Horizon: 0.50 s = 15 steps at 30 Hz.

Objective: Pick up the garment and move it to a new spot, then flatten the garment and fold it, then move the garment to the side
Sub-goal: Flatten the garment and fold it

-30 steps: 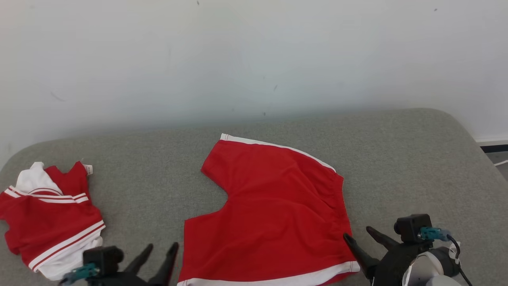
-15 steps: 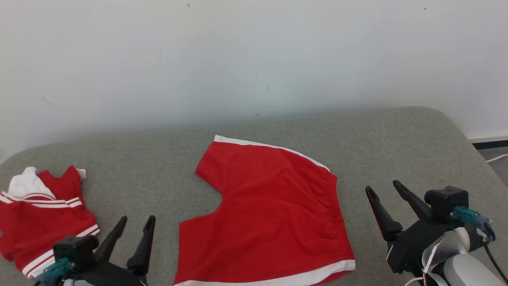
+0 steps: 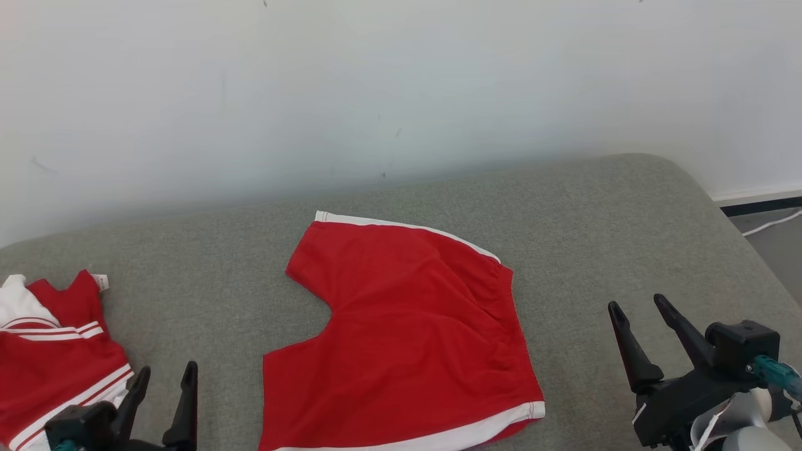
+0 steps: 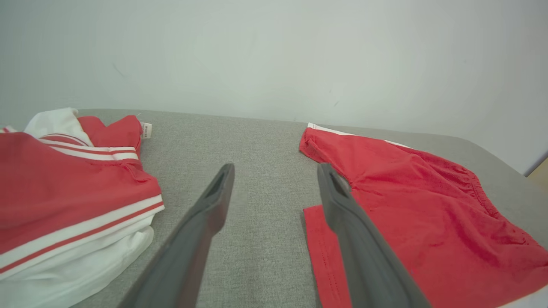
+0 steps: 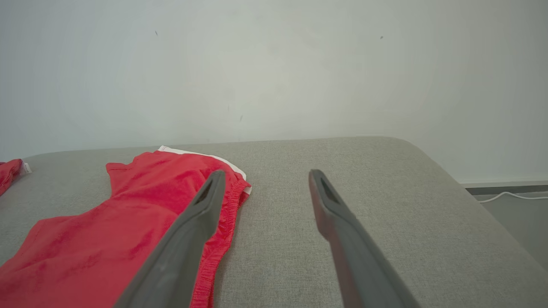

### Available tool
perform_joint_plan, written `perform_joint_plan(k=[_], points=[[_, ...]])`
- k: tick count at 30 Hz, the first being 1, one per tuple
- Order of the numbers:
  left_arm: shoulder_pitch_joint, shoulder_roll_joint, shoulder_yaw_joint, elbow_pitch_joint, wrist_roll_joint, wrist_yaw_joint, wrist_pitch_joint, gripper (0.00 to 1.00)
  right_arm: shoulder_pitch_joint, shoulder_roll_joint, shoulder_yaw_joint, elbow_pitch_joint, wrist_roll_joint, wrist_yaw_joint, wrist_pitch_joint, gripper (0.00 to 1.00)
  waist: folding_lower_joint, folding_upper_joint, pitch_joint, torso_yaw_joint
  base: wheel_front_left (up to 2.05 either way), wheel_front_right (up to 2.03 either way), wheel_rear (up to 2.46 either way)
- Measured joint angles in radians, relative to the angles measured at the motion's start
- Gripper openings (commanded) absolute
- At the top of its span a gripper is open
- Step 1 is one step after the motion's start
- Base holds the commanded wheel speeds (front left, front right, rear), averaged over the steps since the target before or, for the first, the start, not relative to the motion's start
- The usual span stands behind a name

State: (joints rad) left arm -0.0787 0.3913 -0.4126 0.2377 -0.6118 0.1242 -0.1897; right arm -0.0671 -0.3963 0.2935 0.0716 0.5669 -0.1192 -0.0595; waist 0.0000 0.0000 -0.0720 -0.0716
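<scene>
The garment [image 3: 401, 338], red shorts with white trim, lies spread flat in the middle of the grey cushion [image 3: 595, 219]. In the left wrist view the garment [image 4: 419, 214] is to the right of my fingers; in the right wrist view the garment [image 5: 107, 231] is to their left. My left gripper [image 3: 167, 371] hovers open, left of the shorts' near leg hem, holding nothing. The left gripper [image 4: 276, 167] points over bare cushion. My right gripper [image 3: 636, 304] is open and empty, off the shorts' waistband side. The right gripper [image 5: 266, 173] points past the waistband edge.
A second red and white garment [image 3: 50, 363] lies crumpled at the cushion's left end, close to my left gripper; that garment [image 4: 64, 184] also shows in the left wrist view. A pale wall backs the cushion. Floor with a white cable [image 3: 770, 222] lies past the right edge.
The head camera has shifted, sliding the scene left. Both grippers have drawn outward from the shorts' near corners, the left one leftward, the right one rightward and up. The shorts lie unchanged.
</scene>
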Motion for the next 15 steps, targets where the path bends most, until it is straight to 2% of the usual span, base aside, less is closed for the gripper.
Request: perform_joint_plan(k=[6, 15], points=[[0.020, -0.016, 0.049, -0.001, 0.042, 0.000, 0.000, 1.00, 0.001, 0.002, -0.027, -0.016, -0.013, -0.004, -0.018, 1.00, 0.0000, 0.0000, 0.017, -0.020, 0.00, 0.00, 0.00], [0.019, -0.037, 0.057, -0.008, 0.110, 0.000, 0.023, 1.00, 0.025, 0.009, -0.055, -0.032, -0.027, -0.004, -0.025, 1.00, 0.0000, 0.0000, 0.036, -0.017, 0.00, 0.00, 0.00]])
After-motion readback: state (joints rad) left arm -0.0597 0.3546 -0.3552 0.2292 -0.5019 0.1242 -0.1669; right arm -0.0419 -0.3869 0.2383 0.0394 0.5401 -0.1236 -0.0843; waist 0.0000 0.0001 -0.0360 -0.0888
